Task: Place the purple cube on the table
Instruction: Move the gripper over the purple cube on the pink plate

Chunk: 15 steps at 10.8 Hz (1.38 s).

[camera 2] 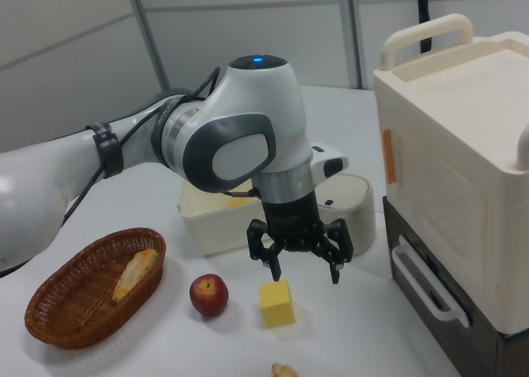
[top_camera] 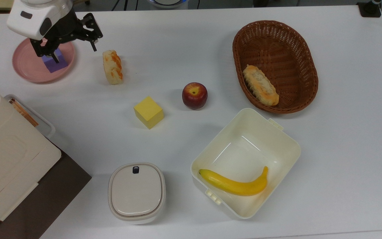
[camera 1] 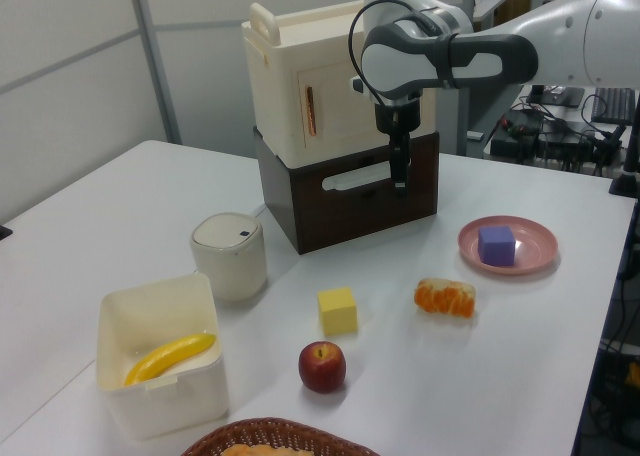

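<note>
The purple cube (top_camera: 55, 63) (camera 1: 496, 245) rests on the round pink plate (top_camera: 28, 66) (camera 1: 530, 238), which stands on the white table (top_camera: 177, 39) at the top view's upper left. My gripper (top_camera: 75, 55) (camera 1: 399, 172) (camera 2: 305, 270) hangs open and empty, well above the table. In the top view one finger overlaps the cube and the other reaches past the plate's right rim. The left view shows the gripper high up and off to the left view's left of the plate, not touching the cube.
A yellow cube (top_camera: 148, 112), an apple (top_camera: 194, 95) and a bread piece (top_camera: 112, 66) lie mid-table. A wicker basket (top_camera: 297, 49) holds bread, and an open cream box (top_camera: 277, 139) holds a banana. A lidded white container (top_camera: 136, 192) stands in front, with a cream-and-brown cabinet (top_camera: 8, 159) at the top view's left.
</note>
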Each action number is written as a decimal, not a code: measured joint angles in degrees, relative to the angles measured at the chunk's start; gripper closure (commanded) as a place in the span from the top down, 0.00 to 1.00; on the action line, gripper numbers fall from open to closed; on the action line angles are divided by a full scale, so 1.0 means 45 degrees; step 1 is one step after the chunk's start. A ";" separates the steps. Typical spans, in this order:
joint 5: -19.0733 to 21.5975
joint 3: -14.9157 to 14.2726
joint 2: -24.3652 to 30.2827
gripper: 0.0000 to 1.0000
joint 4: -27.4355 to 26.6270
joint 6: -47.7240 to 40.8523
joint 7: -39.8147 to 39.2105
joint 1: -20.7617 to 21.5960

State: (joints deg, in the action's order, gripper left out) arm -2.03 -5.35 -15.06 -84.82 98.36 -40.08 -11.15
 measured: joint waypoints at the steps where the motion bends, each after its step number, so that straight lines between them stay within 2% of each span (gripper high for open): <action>1: 0.0000 0.0000 -0.0001 1.00 0.0000 0.0000 0.0000 0.0000; 15: -0.0006 0.0000 -0.0001 1.00 0.0008 -0.0275 -0.0529 0.0003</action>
State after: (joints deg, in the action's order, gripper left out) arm -2.05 -5.35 -15.06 -84.79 97.12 -42.46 -11.14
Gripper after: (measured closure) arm 0.000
